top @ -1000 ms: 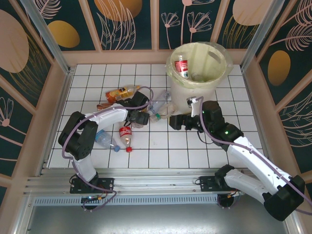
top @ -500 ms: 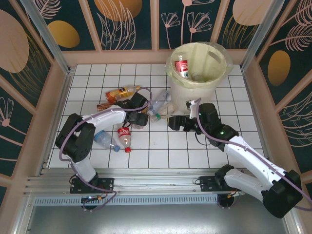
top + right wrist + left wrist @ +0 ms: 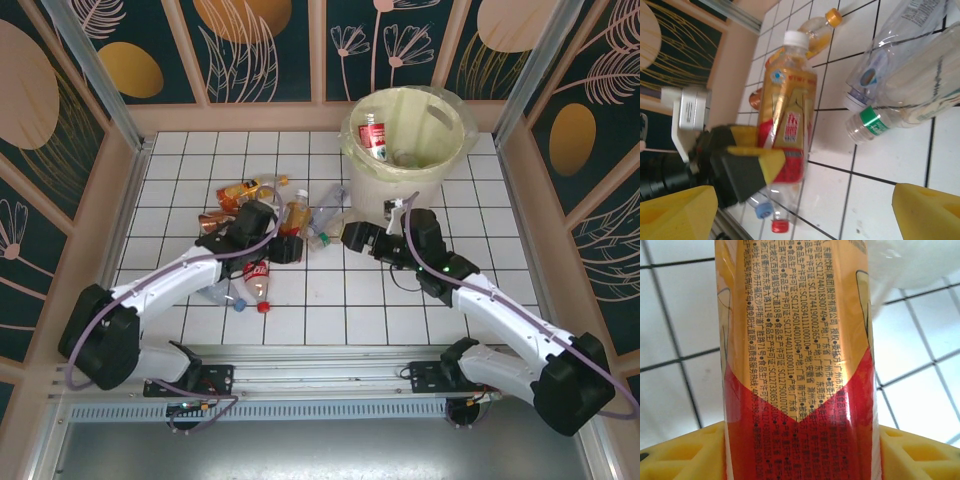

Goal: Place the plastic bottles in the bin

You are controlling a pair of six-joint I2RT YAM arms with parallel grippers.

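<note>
Top view: the left arm has stretched out since half a second ago, its elbow swung down toward the near left corner. The left gripper (image 3: 288, 241) now clamps a gold-label bottle (image 3: 294, 212) with a white cap, which was not raised like this before. The bottle is held above the tiled table (image 3: 330, 320), over the loose bottles and well left of the bin (image 3: 375, 185). The right gripper (image 3: 352, 237) has edged slightly left, just beside the clear bottles (image 3: 325, 222); its opening is hard to read here. The cola bottle (image 3: 257, 278) lies where it did, partly hidden under the left arm. A red-label bottle (image 3: 372, 133) lies inside the bin.

Left wrist view: the gold-label bottle (image 3: 795, 365) runs past the top and bottom edges, its gold and red label covered in fine print. It is pressed between the yellow fingers (image 3: 680, 455). A pale blur at upper right cannot be made out.

Right wrist view: the left gripper (image 3: 747, 160) holds the gold-label bottle (image 3: 787, 110) low on its label. The right gripper (image 3: 800, 212) has its yellow fingers (image 3: 927, 210) spread wide, with nothing between them. The clear bottles (image 3: 900, 85) are cut off at the upper right.
</note>
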